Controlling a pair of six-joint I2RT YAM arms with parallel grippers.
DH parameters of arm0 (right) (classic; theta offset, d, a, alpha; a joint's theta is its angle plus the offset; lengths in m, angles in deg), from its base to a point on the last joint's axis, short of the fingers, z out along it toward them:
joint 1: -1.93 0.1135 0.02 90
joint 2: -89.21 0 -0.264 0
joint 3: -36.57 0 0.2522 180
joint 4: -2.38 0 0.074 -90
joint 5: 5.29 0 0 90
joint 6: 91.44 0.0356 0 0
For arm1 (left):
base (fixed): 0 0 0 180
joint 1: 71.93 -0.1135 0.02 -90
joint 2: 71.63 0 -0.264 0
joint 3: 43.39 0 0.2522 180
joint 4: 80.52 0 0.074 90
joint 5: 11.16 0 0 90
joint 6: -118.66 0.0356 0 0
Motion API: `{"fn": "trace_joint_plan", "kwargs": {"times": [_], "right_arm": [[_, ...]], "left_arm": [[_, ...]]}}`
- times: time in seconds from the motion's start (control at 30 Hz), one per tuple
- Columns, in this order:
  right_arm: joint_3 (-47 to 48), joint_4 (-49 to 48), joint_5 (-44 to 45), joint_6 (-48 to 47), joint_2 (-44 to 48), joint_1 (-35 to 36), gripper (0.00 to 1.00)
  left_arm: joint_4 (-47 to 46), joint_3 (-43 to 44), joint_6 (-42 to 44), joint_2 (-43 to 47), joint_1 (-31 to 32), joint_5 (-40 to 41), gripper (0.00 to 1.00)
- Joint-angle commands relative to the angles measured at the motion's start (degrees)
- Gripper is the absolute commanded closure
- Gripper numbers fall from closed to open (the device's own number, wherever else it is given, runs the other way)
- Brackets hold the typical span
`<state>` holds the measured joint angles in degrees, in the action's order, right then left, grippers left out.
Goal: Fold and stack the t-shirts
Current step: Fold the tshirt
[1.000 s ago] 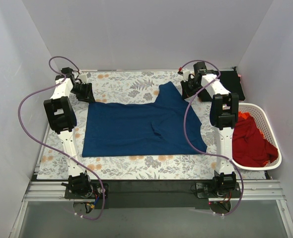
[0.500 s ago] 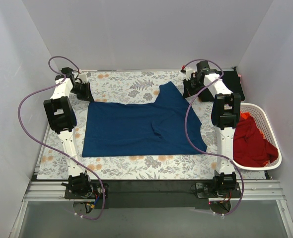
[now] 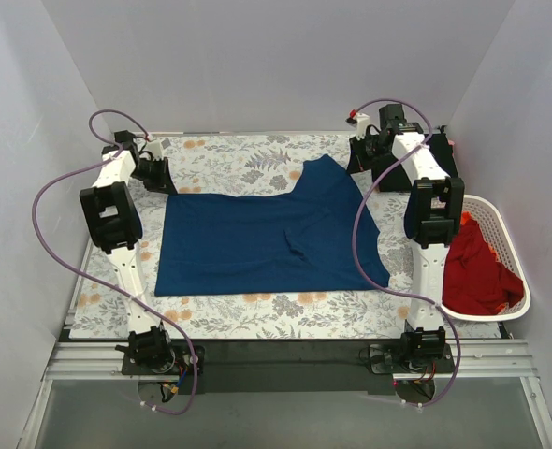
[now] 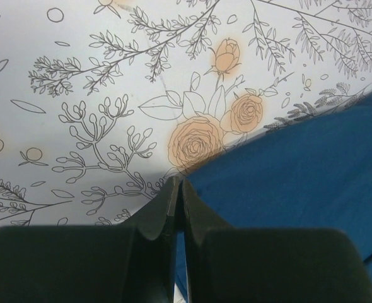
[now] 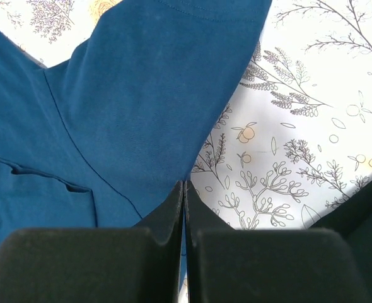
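Navy t-shirt (image 3: pixel 267 238) lies spread on the floral cover (image 3: pixel 229 159), with left gripper (image 4: pixel 178 185) pinching its far-left corner and right gripper (image 5: pixel 184 187) shut and empty above its far edge, so descending unopened would likely rumple the cloth.

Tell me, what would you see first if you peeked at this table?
First you'd see the big navy blue t-shirt, spread flat in the middle of the flowery table cover with one sleeve poking toward the far side. Next comes the white basket on the right, with red cloth heaped inside. The left arm and right arm reach toward the far corners, jaws shut.
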<state>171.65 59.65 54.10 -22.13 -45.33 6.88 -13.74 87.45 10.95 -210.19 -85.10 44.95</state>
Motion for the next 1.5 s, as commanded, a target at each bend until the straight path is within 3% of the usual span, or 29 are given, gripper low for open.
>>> {"fn": "trace_joint_plan", "kwargs": {"times": [0.0,0.63,1.1,1.47], "right_arm": [[-0.6,-0.1,-1.7,0.4,3.9,-0.9,0.99],[-21.6,-0.1,-4.7,-3.3,23.5,-3.0,0.99],[-41.2,-0.1,-4.2,-8.4,36.0,-3.8,0.99],[-51.8,-3.2,-1.2,-11.9,33.5,-3.8,0.99]], "left_arm": [[-2.2,-1.9,1.2,7.3,-0.8,-2.4,1.0],[-3.8,-18.6,10.8,25.1,-4.4,-8.7,1.0],[-3.7,-41.6,21.8,42.4,-6.0,-7.2,1.0],[-9.9,-51.9,20.5,39.8,-6.0,-2.4,1.0]]}}
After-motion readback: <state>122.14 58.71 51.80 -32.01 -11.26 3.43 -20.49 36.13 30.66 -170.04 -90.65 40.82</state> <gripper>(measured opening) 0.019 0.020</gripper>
